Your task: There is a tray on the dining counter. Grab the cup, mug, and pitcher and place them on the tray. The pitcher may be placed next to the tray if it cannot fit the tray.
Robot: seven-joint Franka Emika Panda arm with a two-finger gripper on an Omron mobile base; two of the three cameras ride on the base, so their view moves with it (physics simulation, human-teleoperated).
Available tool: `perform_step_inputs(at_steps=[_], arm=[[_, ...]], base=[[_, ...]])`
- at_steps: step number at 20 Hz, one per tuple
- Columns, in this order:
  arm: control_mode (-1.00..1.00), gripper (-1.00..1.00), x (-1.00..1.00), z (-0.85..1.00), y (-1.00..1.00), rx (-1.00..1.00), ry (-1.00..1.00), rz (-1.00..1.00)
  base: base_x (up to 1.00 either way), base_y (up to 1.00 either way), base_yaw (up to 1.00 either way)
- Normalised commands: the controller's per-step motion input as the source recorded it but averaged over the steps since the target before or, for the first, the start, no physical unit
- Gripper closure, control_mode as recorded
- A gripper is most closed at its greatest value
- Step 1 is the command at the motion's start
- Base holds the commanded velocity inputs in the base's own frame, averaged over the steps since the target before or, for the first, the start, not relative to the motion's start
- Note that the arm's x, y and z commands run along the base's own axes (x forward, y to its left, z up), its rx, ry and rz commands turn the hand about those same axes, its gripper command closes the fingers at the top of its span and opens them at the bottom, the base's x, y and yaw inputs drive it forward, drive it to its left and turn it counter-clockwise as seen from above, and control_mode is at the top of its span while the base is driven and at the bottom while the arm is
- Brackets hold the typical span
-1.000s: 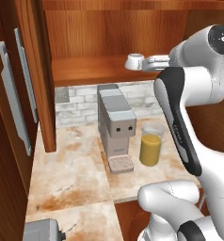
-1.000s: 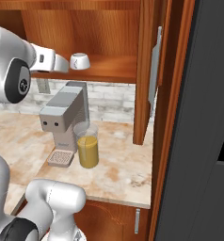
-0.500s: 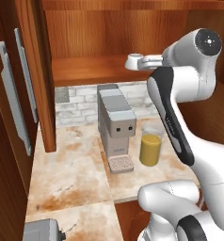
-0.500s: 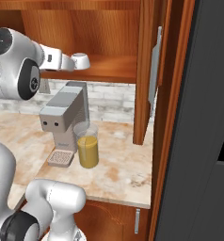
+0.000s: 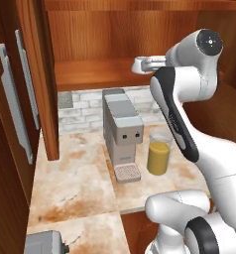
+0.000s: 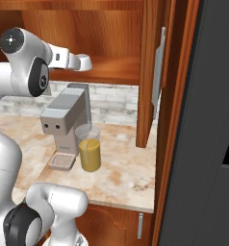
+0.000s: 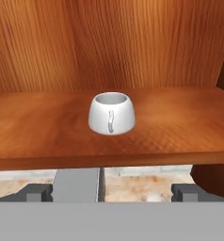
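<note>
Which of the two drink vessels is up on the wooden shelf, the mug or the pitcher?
The white mug sits on the wooden shelf in front of the fingers; the pitcher of orange liquid stands below on the counter beside the coffee machine.

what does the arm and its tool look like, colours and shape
The arm is glossy white with rounded, bulbous links, dark grey round caps at the joints and a long black strip along one link. No loose cables show. The tool has two small, blocky dark grey finger tips, seen in the hand view.

place: kitchen | cues: wood cabinets (image 5: 115,44), marble counter (image 5: 75,183), coffee machine (image 5: 121,134), tile backsplash (image 6: 116,103)
</note>
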Motion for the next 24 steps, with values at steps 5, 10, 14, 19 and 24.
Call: perform_step_inputs(at_steps=[5,10,14,19,24], arm=[[-1.00,-1.00,0.31,-0.11,0.00,0.00,0.00,0.00],[-1.00,-1.00,0.33,-0.12,0.00,0.00,0.00,0.00],[-1.00,-1.00,0.43,-0.10,0.00,0.00,0.00,0.00],[-1.00,-1.00,0.41,-0.08,0.00,0.00,0.00,0.00],[-1.00,-1.00,0.38,-0.09,0.00,0.00,0.00,0.01]], base=[[0.00,0.00,0.00],[0.00,0.00,0.00],[0.00,0.00,0.00],[0.00,0.00,0.00],[0.00,0.00,0.00]])
